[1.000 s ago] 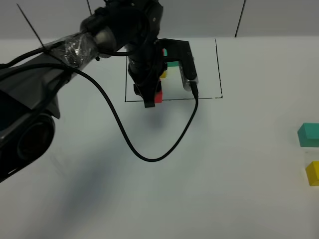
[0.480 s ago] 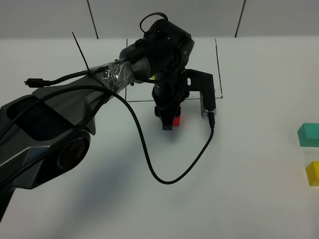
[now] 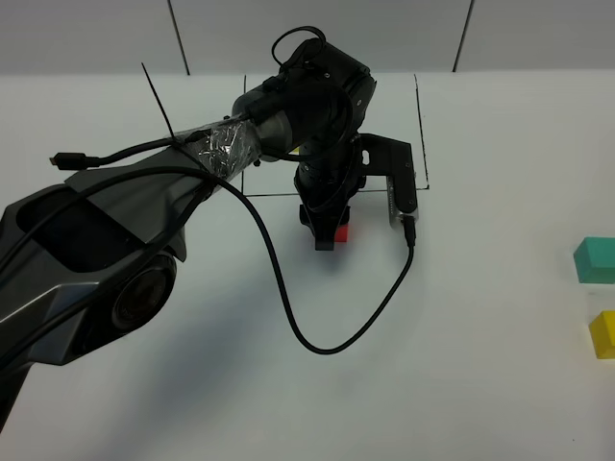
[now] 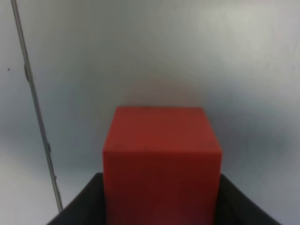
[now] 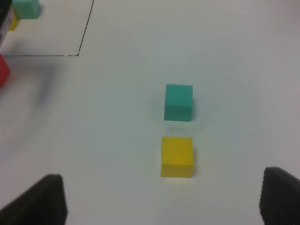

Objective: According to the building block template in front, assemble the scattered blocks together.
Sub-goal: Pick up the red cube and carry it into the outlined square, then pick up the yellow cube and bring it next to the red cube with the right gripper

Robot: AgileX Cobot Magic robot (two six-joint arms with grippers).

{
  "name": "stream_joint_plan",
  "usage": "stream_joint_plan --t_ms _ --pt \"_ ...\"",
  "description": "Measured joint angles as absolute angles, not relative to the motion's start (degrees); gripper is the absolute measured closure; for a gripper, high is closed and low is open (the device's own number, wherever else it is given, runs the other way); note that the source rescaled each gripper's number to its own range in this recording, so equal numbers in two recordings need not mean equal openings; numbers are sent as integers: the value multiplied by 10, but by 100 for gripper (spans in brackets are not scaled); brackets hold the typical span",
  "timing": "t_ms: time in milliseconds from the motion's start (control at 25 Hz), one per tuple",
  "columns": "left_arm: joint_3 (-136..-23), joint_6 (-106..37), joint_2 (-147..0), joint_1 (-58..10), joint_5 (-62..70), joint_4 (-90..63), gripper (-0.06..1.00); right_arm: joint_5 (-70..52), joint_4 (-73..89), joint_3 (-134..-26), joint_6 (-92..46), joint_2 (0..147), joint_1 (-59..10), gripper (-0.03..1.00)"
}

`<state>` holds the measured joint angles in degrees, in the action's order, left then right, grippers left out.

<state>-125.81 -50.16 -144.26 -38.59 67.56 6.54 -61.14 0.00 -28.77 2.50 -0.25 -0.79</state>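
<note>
The left jaws are clamped on the red cube (image 4: 161, 159), one dark finger on each flank, and the wrist view shows the block square between them with most of its body standing proud of the tips. From the high camera I place it just outside the near edge of the black outline (image 3: 420, 134), low over the tabletop (image 3: 480, 403); I cannot tell whether it is resting on the surface or a shade above it. The building block template (image 5: 26, 8) sits inside that outline, largely hidden behind my left arm in the high view, so I only catch its teal and yellow corner from the right wrist camera. The right jaws stand wide apart and hold nothing, looking down on the teal cube (image 5: 178, 102) and the yellow cube (image 5: 177, 156), which lie near each other, not touching, well apart from the red one. My worries: letting go from any height would let the red cube bounce or turn, spoiling the L's reference corner. The black cable (image 3: 317, 327) loops low beneath the arm and could drag a block if I swing. And with teal and yellow so close, closing on one may nudge the other out of line.
</note>
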Motion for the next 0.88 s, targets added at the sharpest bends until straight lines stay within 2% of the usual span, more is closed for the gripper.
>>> stream_joint_plan --t_ms 400,440,480,640,720,800,880 --pt "-1258 -500 -1443 -386 661 65 92 -611 0 -288 25 -2 -8 27" --pt "-1258 -499 -1443 -386 660 65 87 -611 0 -288 25 -2 -8 27" --pt "-1258 -498 -1443 -386 659 65 78 -611 0 -288 25 -2 -8 27" --pt "-1258 -477 -1437 -386 661 65 32 -611 0 -288 25 -2 -8 27" --pt "-1258 -465 -1426 -386 661 65 14 -611 0 -288 25 -2 -8 27" --pt "-1258 -445 -1406 -386 662 65 2 -611 0 -288 25 -2 -8 27" --pt "-1258 -415 -1381 -386 667 65 -3 -611 0 -288 25 -2 -8 27"
